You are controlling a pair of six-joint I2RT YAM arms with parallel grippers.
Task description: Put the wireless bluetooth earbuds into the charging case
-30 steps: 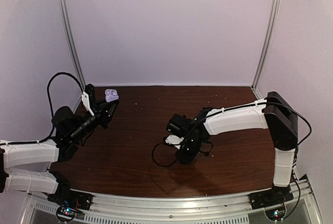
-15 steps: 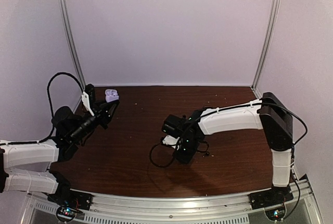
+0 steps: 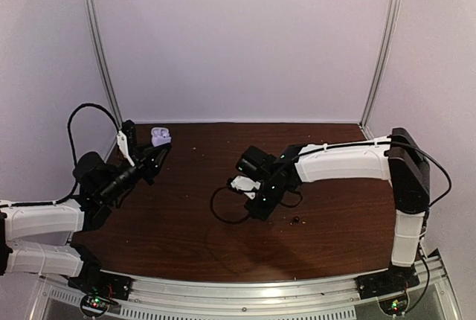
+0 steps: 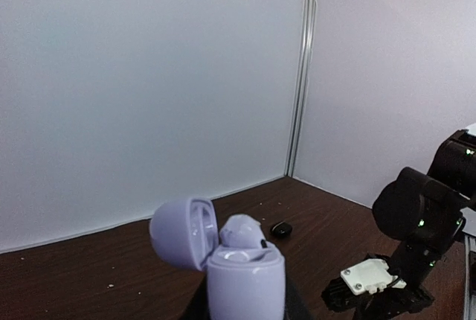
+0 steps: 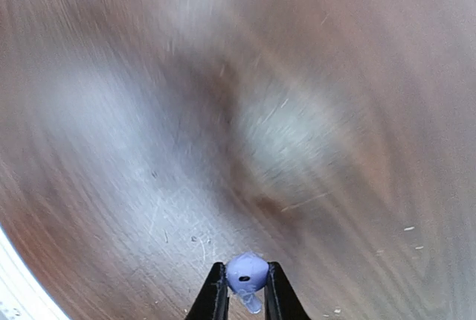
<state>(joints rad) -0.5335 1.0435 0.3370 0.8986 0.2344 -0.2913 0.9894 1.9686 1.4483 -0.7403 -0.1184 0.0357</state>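
1 lilac earbud sits pinched between right jaws.

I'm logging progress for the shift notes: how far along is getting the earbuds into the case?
Done: the lilac charging case sits open in the left claw, and one lilac bud already looks seated inside. In hand: the right claw is shut on a second lilac earbud, away from the case. Left: carry it over and seat it; a black bud lies on the table.

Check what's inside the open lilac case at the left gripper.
One lilac earbud sits in the charging case, poking above its rim. The case's front wall covers the other socket, so I cannot tell whether it is filled.
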